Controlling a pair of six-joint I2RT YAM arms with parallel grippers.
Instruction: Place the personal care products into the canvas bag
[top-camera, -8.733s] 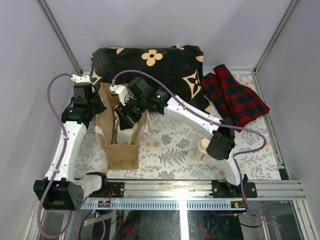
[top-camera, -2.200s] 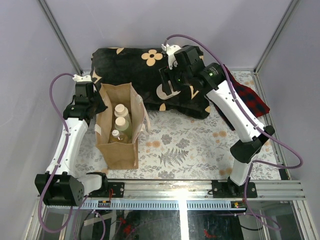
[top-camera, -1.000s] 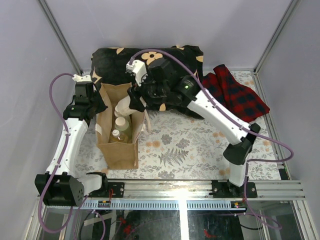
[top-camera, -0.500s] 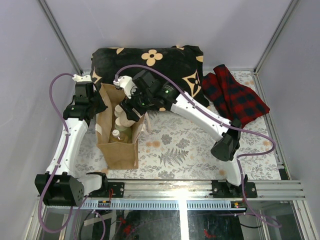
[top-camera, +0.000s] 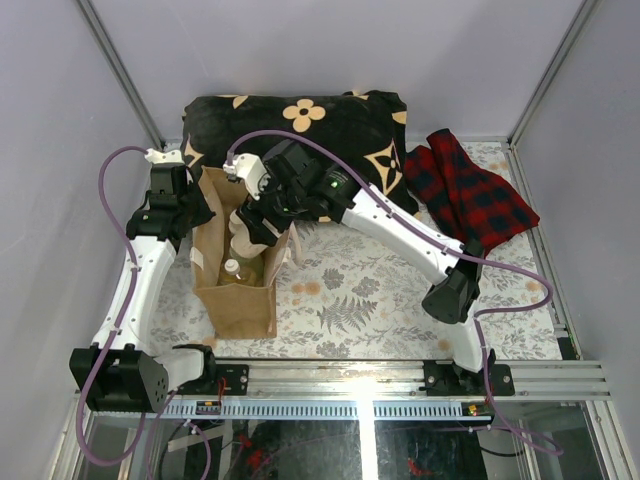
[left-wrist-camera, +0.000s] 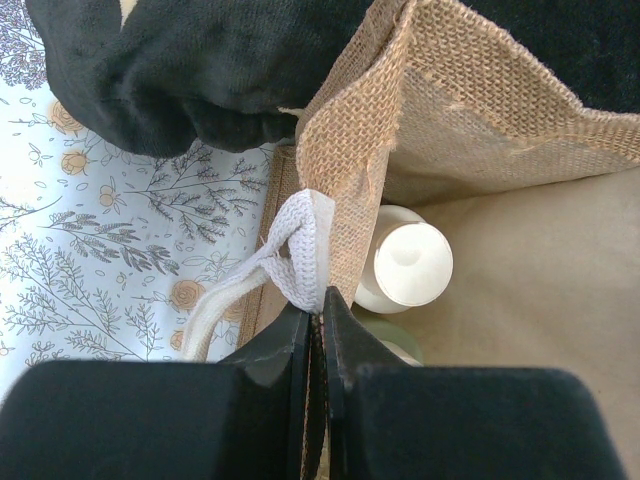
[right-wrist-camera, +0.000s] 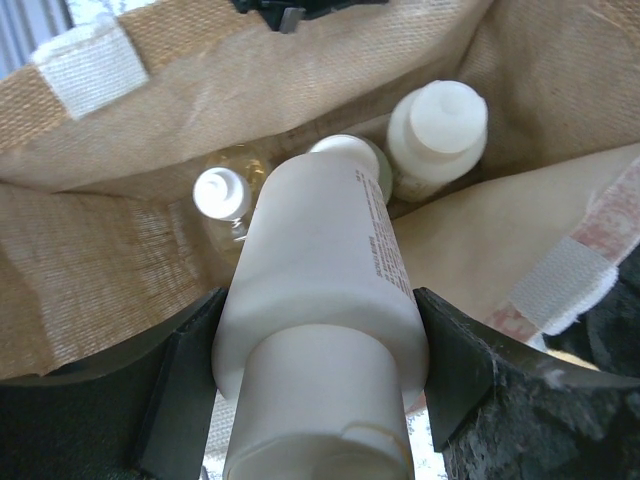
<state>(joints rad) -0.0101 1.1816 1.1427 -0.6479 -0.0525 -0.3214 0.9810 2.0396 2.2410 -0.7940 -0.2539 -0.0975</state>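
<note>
Jaws of right gripper (right-wrist-camera: 320, 375) clamp cream cylindrical bottle (right-wrist-camera: 318, 270) over tan woven bag (right-wrist-camera: 90, 250), left gripper (left-wrist-camera: 316, 340) pinching its rim (left-wrist-camera: 345, 245).

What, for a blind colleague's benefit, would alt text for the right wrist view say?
The right hand grips a cream cylindrical plastic bottle just above the open tan canvas bag, where three capped bottles already stand.

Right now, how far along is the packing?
Three bottles already stand in the bag. The right fingers hold the fourth bottle at the bag's mouth; the left fingers pinch its rim. Still to do: lowering and releasing it.
</note>
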